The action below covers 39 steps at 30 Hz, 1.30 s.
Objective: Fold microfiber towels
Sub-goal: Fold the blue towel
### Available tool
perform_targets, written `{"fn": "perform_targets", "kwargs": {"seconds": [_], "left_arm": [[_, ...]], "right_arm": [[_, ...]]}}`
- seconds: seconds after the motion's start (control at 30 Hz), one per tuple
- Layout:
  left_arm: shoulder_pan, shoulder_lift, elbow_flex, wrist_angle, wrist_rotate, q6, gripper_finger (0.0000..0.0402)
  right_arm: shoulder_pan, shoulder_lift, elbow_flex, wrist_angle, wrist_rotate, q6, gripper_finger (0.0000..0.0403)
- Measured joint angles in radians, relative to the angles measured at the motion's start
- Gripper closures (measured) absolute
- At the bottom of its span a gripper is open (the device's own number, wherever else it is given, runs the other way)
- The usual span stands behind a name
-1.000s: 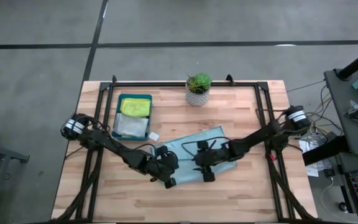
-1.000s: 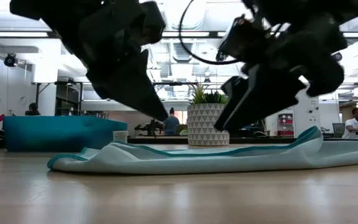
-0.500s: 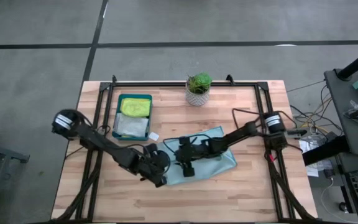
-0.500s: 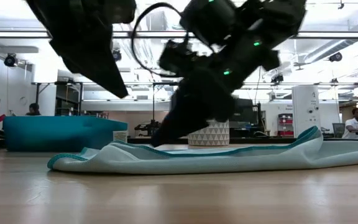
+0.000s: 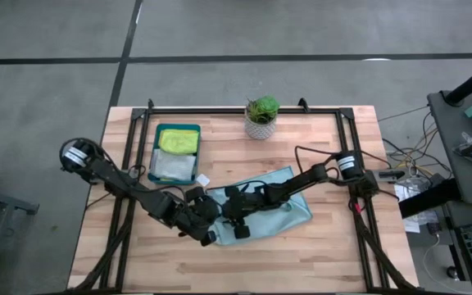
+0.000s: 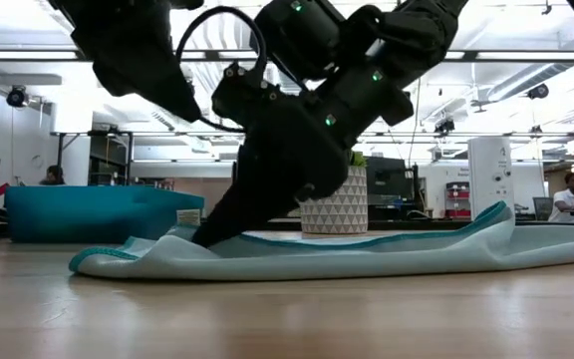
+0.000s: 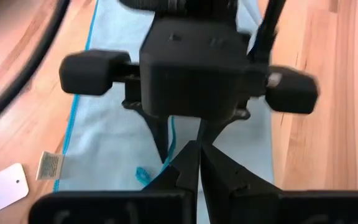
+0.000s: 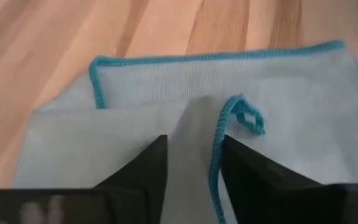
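Teal towel (image 5: 281, 201) lies spread on the bench (image 5: 326, 254), my right gripper (image 8: 193, 163) down on its near-left corner, fingers part open astride a raised fold. Left gripper (image 7: 199, 163) hangs just beside, fingers closed on nothing. Small tag (image 7: 50, 165) at the hem, print unreadable from here.

Near corner of the light teal towel (image 5: 279, 201) hidden under both grippers in the high view, left gripper (image 6: 182, 95) cut off by the low view's top edge, tray (image 5: 176, 152) contents too small to tell apart
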Motion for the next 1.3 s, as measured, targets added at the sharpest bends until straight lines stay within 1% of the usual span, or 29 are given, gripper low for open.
{"fn": "perform_targets", "kwargs": {"seconds": [0.13,0.27,0.33,0.5,0.6,0.67,0.8,0.97,1.07,1.17,1.23,1.3], "left_arm": [[0.000,0.000,0.000,-0.001,0.000,0.000,0.0402],[0.000,0.000,0.000,-0.001,0.000,-0.001,0.0402],[0.000,0.000,-0.002,-0.001,-0.001,-0.001,0.0402],[0.000,0.000,-0.003,0.000,-0.013,-0.004,0.0401],[0.000,0.000,-0.011,0.016,-0.013,-0.007,0.0387],[0.001,0.000,-0.028,0.061,-0.012,-0.010,0.0366],[0.001,0.012,-0.063,0.221,-0.012,-0.010,0.0308],[0.000,0.061,-0.094,0.440,-0.011,-0.007,0.0243],[-0.004,0.122,-0.088,0.537,-0.011,0.012,0.0227],[-0.009,0.199,-0.062,0.605,-0.004,0.023,0.0224],[-0.015,0.244,-0.045,0.614,0.004,0.023,0.0224],[-0.017,0.292,-0.029,0.610,0.003,0.016,0.0224]], "right_arm": [[0.000,-0.016,0.000,0.002,0.000,0.001,0.0318],[0.004,-0.017,-0.001,-0.005,0.000,-0.008,0.0375],[0.011,-0.028,-0.001,-0.022,0.000,-0.033,0.0388],[0.047,-0.108,-0.010,-0.123,0.000,-0.101,0.0394],[0.074,-0.179,-0.037,-0.171,0.000,-0.133,0.0394],[0.098,-0.232,-0.061,-0.203,0.001,-0.162,0.0394],[0.167,-0.320,-0.128,-0.265,0.000,-0.212,0.0394],[0.267,-0.386,-0.244,-0.237,0.004,-0.207,0.0394],[0.321,-0.386,-0.304,-0.166,0.058,-0.143,0.0394],[0.362,-0.359,-0.348,-0.067,0.159,-0.078,0.0394],[0.385,-0.332,-0.358,-0.028,0.215,-0.050,0.0394],[0.404,-0.308,-0.361,-0.029,0.232,-0.040,0.0394]]}}
